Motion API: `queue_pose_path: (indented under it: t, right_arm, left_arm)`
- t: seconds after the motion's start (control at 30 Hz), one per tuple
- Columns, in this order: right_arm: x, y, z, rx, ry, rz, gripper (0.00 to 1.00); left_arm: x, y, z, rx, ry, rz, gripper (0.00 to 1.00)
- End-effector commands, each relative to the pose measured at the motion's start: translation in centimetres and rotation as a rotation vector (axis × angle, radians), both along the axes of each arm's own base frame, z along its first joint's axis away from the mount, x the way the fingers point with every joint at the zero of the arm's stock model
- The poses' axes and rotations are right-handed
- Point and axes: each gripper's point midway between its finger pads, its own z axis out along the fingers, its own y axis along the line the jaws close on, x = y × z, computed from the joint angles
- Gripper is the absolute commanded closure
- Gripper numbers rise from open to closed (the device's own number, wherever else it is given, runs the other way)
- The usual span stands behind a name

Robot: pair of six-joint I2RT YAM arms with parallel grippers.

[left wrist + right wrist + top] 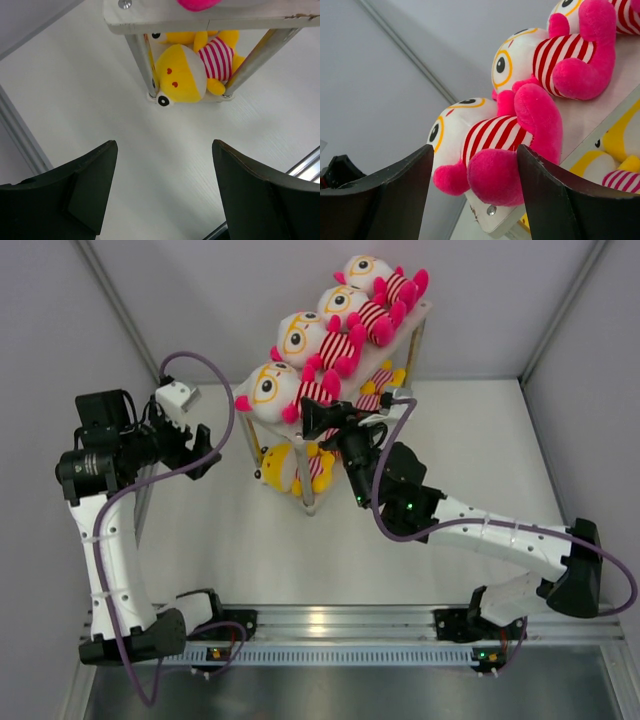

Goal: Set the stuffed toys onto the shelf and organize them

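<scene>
Pink toys [300,340] lined up on top of the shelf [160,22], yellow toys [182,75] underneath, so right claw [308,418] beside them and left claw [165,150] nearby both gape wide and empty, job looks done.

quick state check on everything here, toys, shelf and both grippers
pink toys: four lying in a row on the top board
yellow toys: lying on the lower tier
shelf: upright, both tiers loaded
left gripper: open, empty, facing the shelf's near end
right gripper: open, at the nearest pink toy
</scene>
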Motion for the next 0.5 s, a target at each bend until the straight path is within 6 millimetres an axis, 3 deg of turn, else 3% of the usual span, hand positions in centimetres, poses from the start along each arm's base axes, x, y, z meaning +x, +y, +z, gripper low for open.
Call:
queue_pose_path:
  t: [0.0,0.13,0.33,0.47]
  right_arm:
    - [-1.0,1.6,1.4,0.015,0.007,0.091,0.33]
    - [-0.9,2.4,0.9,0.047,0.027,0.106,0.33]
    - [-0.3,4.3,0.1,0.025,0.037,0.126,0.33]
    - [0.3,3.9,-0.1,0.033,0.057,0.103,0.31]
  left_arm:
    - [0.6,-1.7,3.2,-0.047,-0.104,-0.095,0.18]
    - [2.0,-2.0,4.2,-0.067,-0.128,-0.097,0.18]
    - [5.1,-1.9,3.9,-0.089,-0.127,-0.060,0.19]
    - [7.0,-2.3,4.1,-0.115,-0.117,-0.032,0.19]
